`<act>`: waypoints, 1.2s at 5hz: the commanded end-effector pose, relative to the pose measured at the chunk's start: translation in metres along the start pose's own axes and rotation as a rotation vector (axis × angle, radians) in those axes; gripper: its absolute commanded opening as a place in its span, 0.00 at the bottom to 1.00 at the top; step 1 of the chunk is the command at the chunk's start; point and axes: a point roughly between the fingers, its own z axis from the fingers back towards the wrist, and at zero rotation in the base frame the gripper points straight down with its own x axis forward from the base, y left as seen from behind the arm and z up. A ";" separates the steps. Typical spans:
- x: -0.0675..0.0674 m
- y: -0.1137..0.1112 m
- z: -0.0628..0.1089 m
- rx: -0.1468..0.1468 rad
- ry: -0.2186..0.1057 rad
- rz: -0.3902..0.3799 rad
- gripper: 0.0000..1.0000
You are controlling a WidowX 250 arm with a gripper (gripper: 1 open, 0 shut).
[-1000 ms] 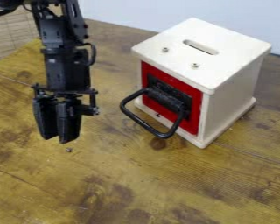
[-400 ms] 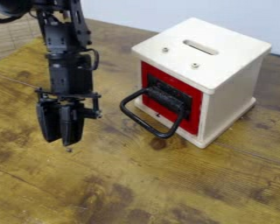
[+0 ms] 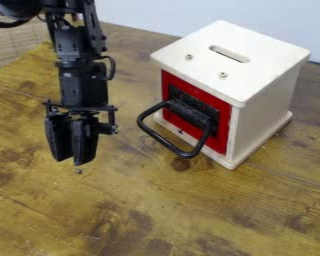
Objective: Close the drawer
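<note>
A white box (image 3: 243, 70) with a red drawer front (image 3: 194, 112) stands at the right on the wooden table (image 3: 149, 210). The drawer front sits nearly flush with the box, and a black loop handle (image 3: 170, 133) sticks out toward the lower left. My black gripper (image 3: 77, 162) hangs pointing down over the table, well to the left of the handle and apart from it. Its fingers are a little apart with nothing between them.
A slot (image 3: 231, 53) and two screws show on the box top. A woven surface (image 3: 8, 38) lies at the back left beyond the table edge. Bare wood lies between the gripper and the handle.
The gripper has shifted slightly to the right and a little lower, toward the drawer. The drawer and box have not moved.
</note>
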 end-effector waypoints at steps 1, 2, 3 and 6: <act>0.003 -0.007 0.020 0.021 -0.064 -0.025 1.00; 0.005 -0.007 0.022 0.022 -0.068 -0.029 1.00; 0.007 -0.008 0.023 0.022 -0.070 -0.034 1.00; 0.011 -0.009 0.023 0.025 -0.063 -0.042 1.00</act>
